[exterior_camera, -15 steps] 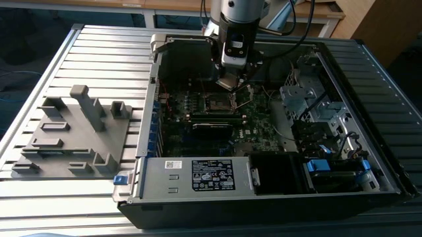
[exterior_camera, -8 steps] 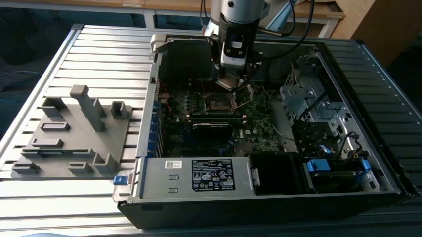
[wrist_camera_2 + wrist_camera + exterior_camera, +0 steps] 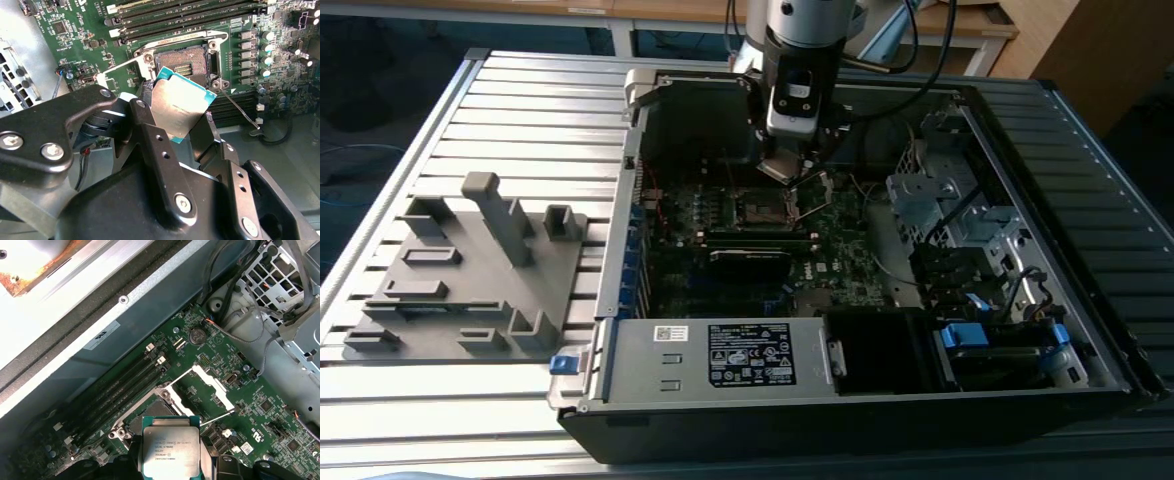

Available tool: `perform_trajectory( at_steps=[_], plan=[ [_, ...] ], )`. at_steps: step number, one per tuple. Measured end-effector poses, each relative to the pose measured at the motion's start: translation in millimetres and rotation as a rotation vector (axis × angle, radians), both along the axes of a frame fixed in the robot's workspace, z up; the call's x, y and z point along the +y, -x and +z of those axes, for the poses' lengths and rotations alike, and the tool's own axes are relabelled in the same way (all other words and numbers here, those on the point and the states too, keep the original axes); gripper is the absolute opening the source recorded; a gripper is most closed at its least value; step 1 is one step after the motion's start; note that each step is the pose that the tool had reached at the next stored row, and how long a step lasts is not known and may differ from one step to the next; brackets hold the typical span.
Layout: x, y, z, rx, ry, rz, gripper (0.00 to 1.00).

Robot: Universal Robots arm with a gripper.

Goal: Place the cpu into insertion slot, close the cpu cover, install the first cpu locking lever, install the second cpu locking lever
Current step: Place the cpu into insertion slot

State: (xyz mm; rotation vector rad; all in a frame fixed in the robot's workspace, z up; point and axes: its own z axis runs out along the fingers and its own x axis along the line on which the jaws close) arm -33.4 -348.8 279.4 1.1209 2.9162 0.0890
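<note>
As the pincer (image 3: 177,120) clamps the cpu (image 3: 182,105) by two opposite edges, we note chip tilted, just above & short of the insertion slot (image 3: 182,62). Beside it the cpu cover (image 3: 215,386) stands flipped open; one locking lever (image 3: 240,111) swung out; memory slots (image 3: 190,20) nearby. Nothing btwn chip & socket.

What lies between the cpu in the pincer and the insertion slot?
Nothing: in the second wrist view the cpu hangs over the open insertion slot, no part between them.
</note>
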Motion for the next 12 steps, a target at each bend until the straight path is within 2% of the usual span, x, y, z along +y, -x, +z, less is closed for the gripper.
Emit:
perform_trajectory(
  at_steps=[5,12],
  plan=[
    [0.0,0.0,-0.1,0.0000,0.0000,-0.001,0.54],
    [0.0,0.0,-2.0,0.0000,0.0000,-0.116,0.54]
  ],
)
